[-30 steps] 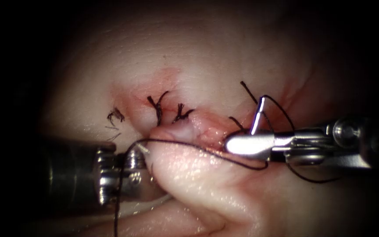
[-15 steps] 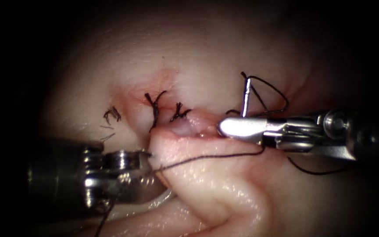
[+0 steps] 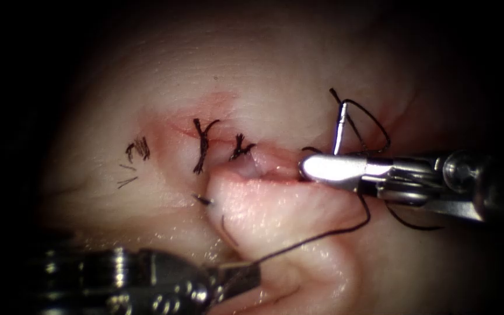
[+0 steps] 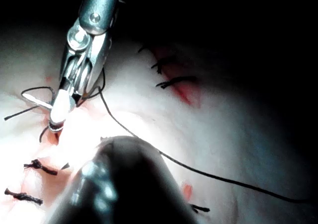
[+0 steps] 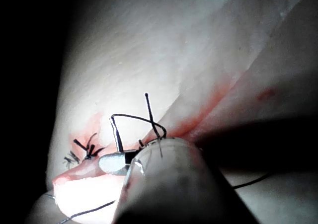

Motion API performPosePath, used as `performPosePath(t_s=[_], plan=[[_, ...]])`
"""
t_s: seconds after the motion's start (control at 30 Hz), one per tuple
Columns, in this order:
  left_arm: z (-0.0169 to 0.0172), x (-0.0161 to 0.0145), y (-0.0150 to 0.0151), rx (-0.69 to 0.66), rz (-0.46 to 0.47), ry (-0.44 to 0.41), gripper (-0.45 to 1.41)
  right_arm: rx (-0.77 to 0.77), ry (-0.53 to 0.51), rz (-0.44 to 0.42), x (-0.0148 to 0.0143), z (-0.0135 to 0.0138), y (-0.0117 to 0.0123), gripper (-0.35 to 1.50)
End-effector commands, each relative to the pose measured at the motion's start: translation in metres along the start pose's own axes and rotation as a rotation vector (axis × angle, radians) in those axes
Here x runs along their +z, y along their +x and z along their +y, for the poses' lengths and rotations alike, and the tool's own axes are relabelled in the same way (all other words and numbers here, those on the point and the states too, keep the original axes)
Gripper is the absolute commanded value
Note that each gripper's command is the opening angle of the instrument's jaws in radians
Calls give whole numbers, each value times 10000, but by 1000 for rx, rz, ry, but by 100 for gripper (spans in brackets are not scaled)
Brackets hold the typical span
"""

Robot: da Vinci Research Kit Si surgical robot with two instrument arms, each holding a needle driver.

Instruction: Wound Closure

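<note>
Needle (image 3: 338, 129) stands nearly upright out of the right pincer (image 3: 316, 168), whose jaws are closed on its lower part; its upper end rises clear of the tissue (image 3: 275, 76), with no part of it visibly buried. In the left wrist view the same needle (image 4: 37, 102) sticks out sideways from that pincer (image 4: 58, 112). Thread (image 3: 316, 236) loops from the needle's top end, curls behind the right tool, then runs down and left across the lower lip of the cut (image 3: 263, 170) to the left pincer (image 3: 237, 277), low at the near edge of the endoscope view. That pincer's jaws do not grip the thread. The cut gapes just left of the right pincer's tip, its near lip pushed up into a pale fold. Further left along the cut sit finished knots with short dark cut ends (image 3: 202, 143), and red fluid (image 3: 211, 111) tints the tissue around them. In the right wrist view the thread (image 5: 136, 119) arcs above the tool's shaft (image 5: 169, 184).
</note>
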Motion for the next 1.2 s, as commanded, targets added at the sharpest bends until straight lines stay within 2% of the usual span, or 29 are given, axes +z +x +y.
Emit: performPosePath(t_s=[0.03, 0.17, 0.3, 0.43, 0.63, 0.8, 1.07, 1.2], plan=[[1, 14, 0, 5, -3, -6, -33, -31, 3, 5, 10, 4, 2, -35], [2, 46, -15, 23, -2, -6, -35, -103, 7, 27, 10, 6, 9, -35], [-12, 76, -23, 27, 21, 32, -40, -124, 27, 54, 9, 10, 17, -35], [-21, 105, -19, 8, 71, 92, -43, -125, 27, 58, 9, 13, 18, -35], [-6, 140, -8, 6, 99, 88, -43, -134, 25, 60, 13, 18, 13, -35], [-3, 148, 0, -1, 115, 99, -43, -147, 6, 77, 18, 22, 5, -35], [-6, 146, 2, 2, 133, 102, -43, -19, -16, 81, 26, 24, -28, -35], [-7, 146, 4, -1, 134, 110, -43, -19, -37, 137, 30, 22, -39, -35]])
